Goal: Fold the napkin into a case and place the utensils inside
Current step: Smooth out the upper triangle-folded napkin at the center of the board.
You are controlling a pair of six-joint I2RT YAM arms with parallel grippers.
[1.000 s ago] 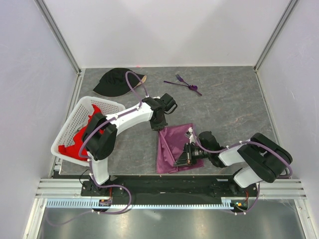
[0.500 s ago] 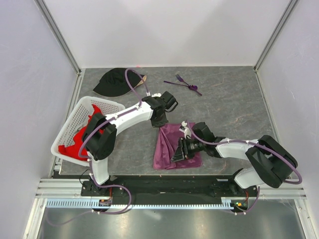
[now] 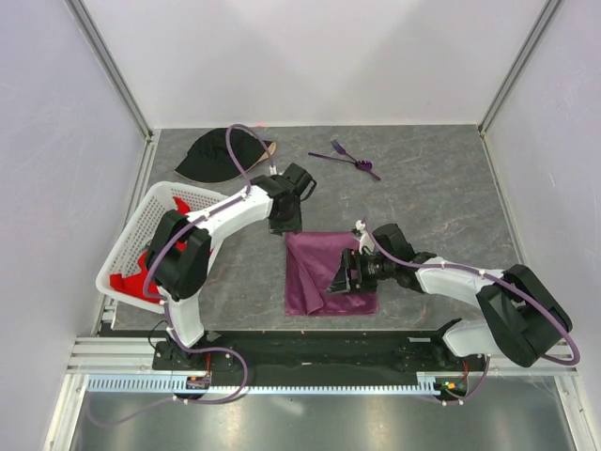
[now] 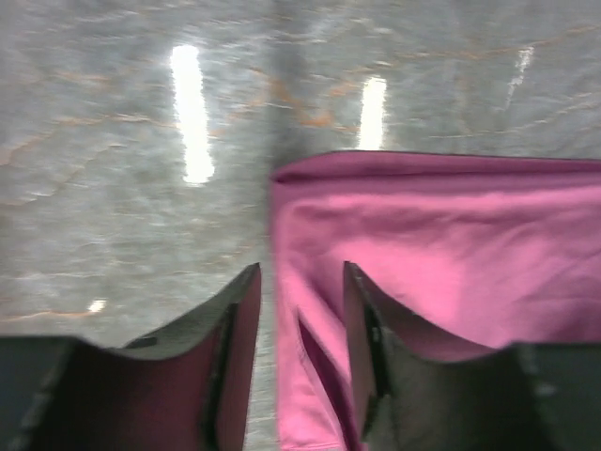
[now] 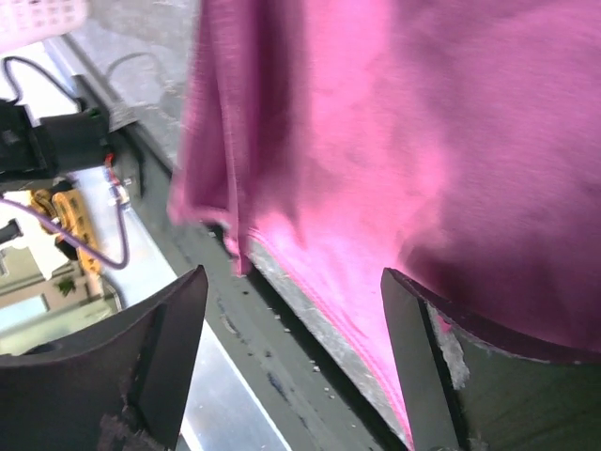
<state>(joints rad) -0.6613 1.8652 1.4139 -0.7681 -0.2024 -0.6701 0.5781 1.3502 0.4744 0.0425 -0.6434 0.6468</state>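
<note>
The plum-purple napkin (image 3: 324, 271) lies flat on the grey table as a folded rectangle, near the front edge. My left gripper (image 3: 285, 225) sits at its far left corner. In the left wrist view this gripper (image 4: 301, 272) is open, and the napkin's (image 4: 451, 235) left edge runs loose between its fingers. My right gripper (image 3: 341, 281) hovers low over the napkin's near half. It (image 5: 291, 282) is wide open above the napkin's (image 5: 394, 122) near hem and holds nothing. The purple utensils (image 3: 346, 158) lie together at the back of the table, far from both grippers.
A black cap (image 3: 218, 155) lies at the back left. A white lattice basket (image 3: 202, 194) with a red cloth (image 3: 131, 280) in it stands at the left, beside the left arm. The table's front rail (image 5: 282, 376) runs just below the napkin's hem.
Both grippers have opened and let go of the napkin. It was bunched and tilted before and now lies spread flat and squarer. The left gripper moved a little left.
</note>
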